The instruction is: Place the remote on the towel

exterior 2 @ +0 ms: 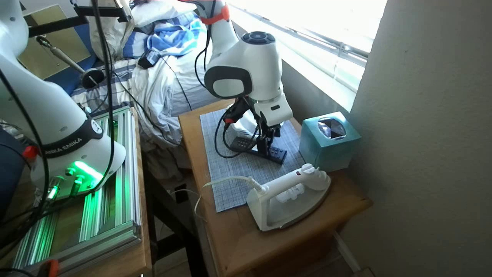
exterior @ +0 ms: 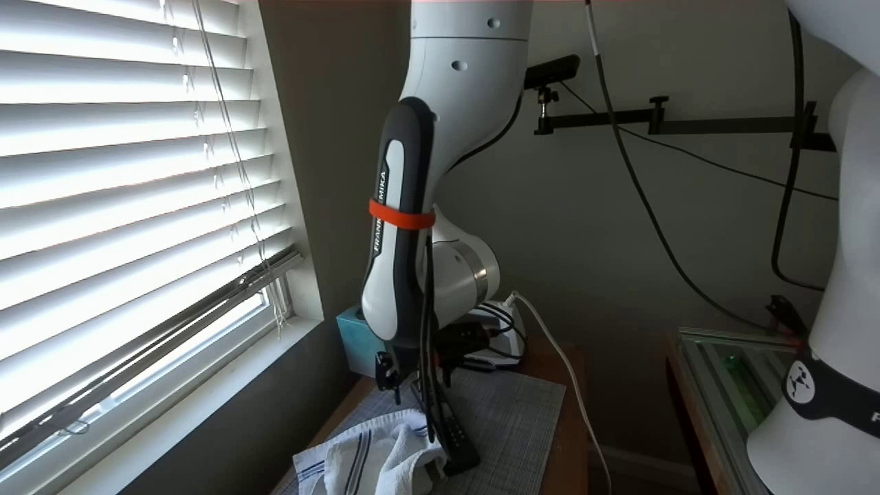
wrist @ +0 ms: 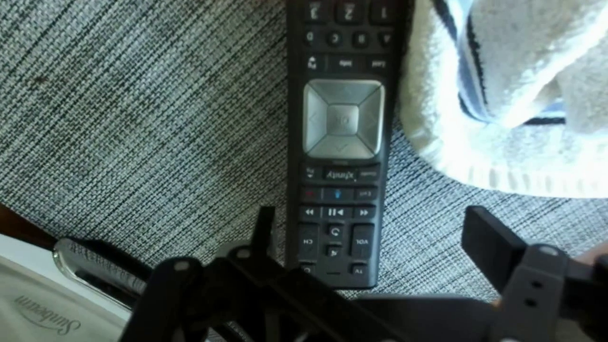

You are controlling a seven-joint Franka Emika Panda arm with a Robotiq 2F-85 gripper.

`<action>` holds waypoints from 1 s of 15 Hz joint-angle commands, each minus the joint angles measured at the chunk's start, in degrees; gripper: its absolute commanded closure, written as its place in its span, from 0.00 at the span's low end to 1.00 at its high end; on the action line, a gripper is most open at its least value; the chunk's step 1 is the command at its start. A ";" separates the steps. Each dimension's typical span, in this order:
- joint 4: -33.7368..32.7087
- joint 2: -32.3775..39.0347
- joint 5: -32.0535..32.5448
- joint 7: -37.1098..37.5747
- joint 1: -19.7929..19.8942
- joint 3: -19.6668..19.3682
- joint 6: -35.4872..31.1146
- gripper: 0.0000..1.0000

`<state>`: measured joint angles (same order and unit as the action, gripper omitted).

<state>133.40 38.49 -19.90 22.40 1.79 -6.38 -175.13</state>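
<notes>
Remote (wrist: 339, 142) lies face up on the mat (exterior 2: 221, 173), just beside the towel (exterior: 385, 454).

Bed (exterior 2: 153, 88): far left in an exterior view, white, blue and plaid bedding, rumpled. Blinds (exterior: 124, 144): white slats, bright with daylight, on the left in an exterior view. Arm (exterior: 460, 75): white with black trim, hangs over the table (exterior 2: 238, 250). Table brown, wooden. Mat gray, woven, covers part of the top.

Tissue box (exterior 2: 326, 150): teal, right of the mat in an exterior view, on the window side. Iron (exterior 2: 260, 207): white, near end of the table in an exterior view, pale cord (exterior 2: 230, 177) running left from it. Wrist view catches part of it at lower left, "Sunbeam" lettering upside down.

Towel: white, dark blue stripes, loosely bunched. Left of the remote in an exterior view, right of it in the wrist view. Edge runs close along the remote's far part; cannot tell whether they touch.

Jaws: low over the mat, spread wide, released. In the wrist view the remote's near end sits in the gap, one side just beside its left edge, the other well apart from its right. Remote black, silver square at the middle, "xfinity" printed next to it, upside down.
</notes>
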 commanded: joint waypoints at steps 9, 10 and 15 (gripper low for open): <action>0.10 1.56 -0.47 0.80 -0.55 -0.21 -0.40 0.00; -0.12 2.15 -0.46 1.24 -1.31 -0.90 -0.61 0.00; -1.44 4.04 -0.56 1.33 -1.29 -1.01 -0.22 0.34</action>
<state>133.76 40.83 -20.31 22.93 1.26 -6.64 -176.02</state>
